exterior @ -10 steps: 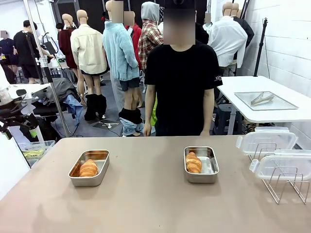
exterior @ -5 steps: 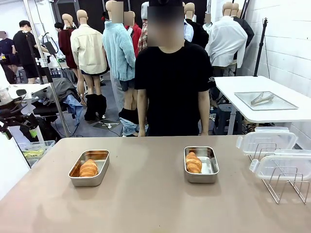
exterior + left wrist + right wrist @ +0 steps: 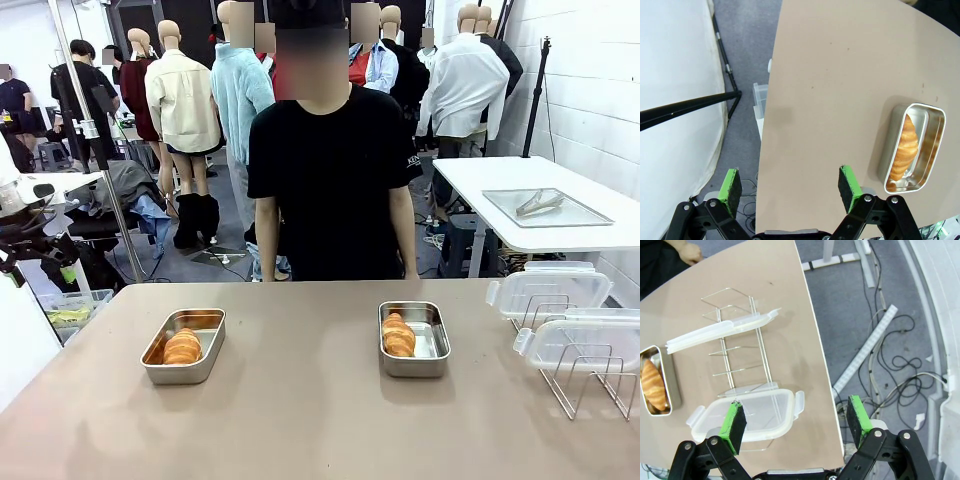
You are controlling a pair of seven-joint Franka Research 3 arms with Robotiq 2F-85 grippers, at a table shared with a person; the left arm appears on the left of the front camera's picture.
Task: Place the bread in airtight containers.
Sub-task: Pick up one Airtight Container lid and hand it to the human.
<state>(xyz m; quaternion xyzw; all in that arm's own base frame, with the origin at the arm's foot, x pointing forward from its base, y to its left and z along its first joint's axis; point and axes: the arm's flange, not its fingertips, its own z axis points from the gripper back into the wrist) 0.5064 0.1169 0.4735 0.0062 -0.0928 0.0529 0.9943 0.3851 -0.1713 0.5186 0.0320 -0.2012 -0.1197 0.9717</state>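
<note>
Front view: the left tin [image 3: 180, 376] and the right tin [image 3: 414, 368] stand well apart on the table [image 3: 300, 420], the left roll [image 3: 182, 346] and the right roll [image 3: 398, 335] inside them (one each). The far lid [image 3: 548, 290] and near lid [image 3: 585, 343] rest on the wire rack [image 3: 590, 385]. The left gripper [image 3: 790, 181] and right gripper [image 3: 796, 417] gape wide, empty.

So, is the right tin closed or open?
Open. The right tin has no lid; its roll lies uncovered, and both clear lids rest on the wire rack.
</note>
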